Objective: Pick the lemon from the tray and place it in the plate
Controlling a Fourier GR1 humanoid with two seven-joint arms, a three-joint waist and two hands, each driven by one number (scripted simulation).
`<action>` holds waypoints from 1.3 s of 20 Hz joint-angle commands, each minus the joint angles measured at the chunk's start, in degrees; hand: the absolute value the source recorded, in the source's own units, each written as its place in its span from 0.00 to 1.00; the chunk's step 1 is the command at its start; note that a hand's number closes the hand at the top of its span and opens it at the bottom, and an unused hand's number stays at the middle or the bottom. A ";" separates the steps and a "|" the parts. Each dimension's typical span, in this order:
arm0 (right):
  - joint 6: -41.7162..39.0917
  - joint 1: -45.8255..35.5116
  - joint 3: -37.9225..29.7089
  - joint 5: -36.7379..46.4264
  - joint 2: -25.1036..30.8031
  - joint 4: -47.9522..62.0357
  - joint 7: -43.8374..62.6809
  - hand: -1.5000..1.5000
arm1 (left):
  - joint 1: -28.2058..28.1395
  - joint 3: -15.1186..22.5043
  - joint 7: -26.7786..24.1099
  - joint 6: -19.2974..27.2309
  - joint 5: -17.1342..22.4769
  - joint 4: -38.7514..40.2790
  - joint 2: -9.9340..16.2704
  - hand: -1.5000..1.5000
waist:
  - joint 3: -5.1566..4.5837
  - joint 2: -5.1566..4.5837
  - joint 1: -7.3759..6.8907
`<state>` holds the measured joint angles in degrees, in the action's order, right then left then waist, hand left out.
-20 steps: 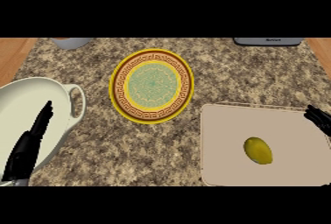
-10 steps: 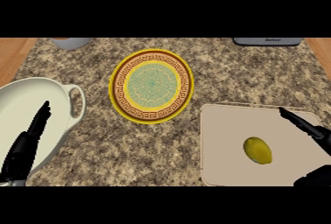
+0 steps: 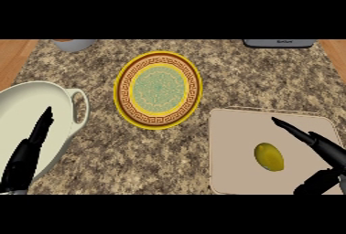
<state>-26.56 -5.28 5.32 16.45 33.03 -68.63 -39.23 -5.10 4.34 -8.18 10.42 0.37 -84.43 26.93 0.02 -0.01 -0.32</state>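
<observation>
A yellow lemon (image 3: pixel 269 156) lies on the beige tray (image 3: pixel 233 132) at the lower right. The plate (image 3: pixel 159 89), yellow with a brown patterned band and a green centre, sits on the counter up and to the left of the tray. My right hand (image 3: pixel 323 150) is open over the tray's right part, its straight fingers pointing up-left just right of the lemon, with the thumb lower near the tray's front edge. It does not touch the lemon. My left hand (image 3: pixel 27 155) rests open at the lower left, fingers up.
A large white dish with a handle (image 3: pixel 40 119) lies at the left, partly behind my left hand. A grey object (image 3: pixel 74 44) and a grey device (image 3: pixel 278 43) sit at the counter's far edge. Wood shows at both upper corners.
My right hand has come in from the right edge over the tray, leftward toward the lemon. The left hand, lemon and plate have stayed put.
</observation>
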 commanded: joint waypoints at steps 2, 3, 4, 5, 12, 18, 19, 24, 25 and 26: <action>0.70 -2.26 2.61 4.39 -3.65 4.92 -3.96 0.00 | -4.81 -1.71 1.05 -1.32 -0.62 -5.75 0.16 0.50 | 0.01 0.04 -0.25; -1.02 -0.71 1.64 3.48 -2.83 3.00 -3.69 0.00 | -1.80 -0.41 2.84 -0.03 -3.18 -3.47 -2.39 0.50 | -0.01 0.04 0.16; -1.89 -2.72 0.68 4.16 -1.60 6.65 -5.77 0.00 | -1.66 -1.95 -1.29 -1.32 -2.93 -0.16 -2.52 0.50 | -0.01 0.00 0.10; -0.13 -2.00 3.46 4.20 -5.35 0.74 0.47 0.00 | 1.76 -0.73 3.04 -0.02 -3.94 -0.62 -3.17 0.50 | -0.02 0.02 0.32; 2.85 -3.54 3.70 8.65 -6.59 11.53 -8.50 0.00 | -1.12 -1.77 4.33 -1.72 -5.64 -5.89 -4.86 0.50 | 0.03 0.00 -0.05; 1.63 -3.67 2.56 5.45 -7.33 8.56 -9.50 1.00 | 3.16 -6.22 -0.09 -5.03 -4.85 3.23 -3.93 0.50 | -0.01 0.01 0.36; 1.47 -8.15 1.57 5.43 -7.91 11.38 -8.06 1.00 | -0.76 -4.66 3.57 -4.69 -5.24 -4.69 -4.68 0.50 | 0.01 0.03 -0.07; 8.46 -26.53 3.35 16.74 -1.75 19.69 8.15 1.00 | 3.23 -2.87 -0.24 -5.97 -6.25 -0.53 -4.18 0.50 | -0.01 -1.15 -4.85; 8.07 -29.23 3.99 19.21 0.89 20.71 10.80 1.00 | 4.05 -1.91 0.47 -6.43 -5.87 -1.15 -5.01 0.50 | -0.08 -1.85 -6.99; 8.54 -31.29 4.45 21.45 2.81 21.77 12.76 1.00 | 4.98 -2.01 -0.32 -6.86 -5.76 -0.51 -4.77 0.50 | -0.23 -2.67 -8.25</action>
<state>-19.40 -27.37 8.51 30.78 30.56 -50.60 -34.25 -2.25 1.05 -8.20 4.75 -5.29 -84.53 22.35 -0.07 -1.21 -4.55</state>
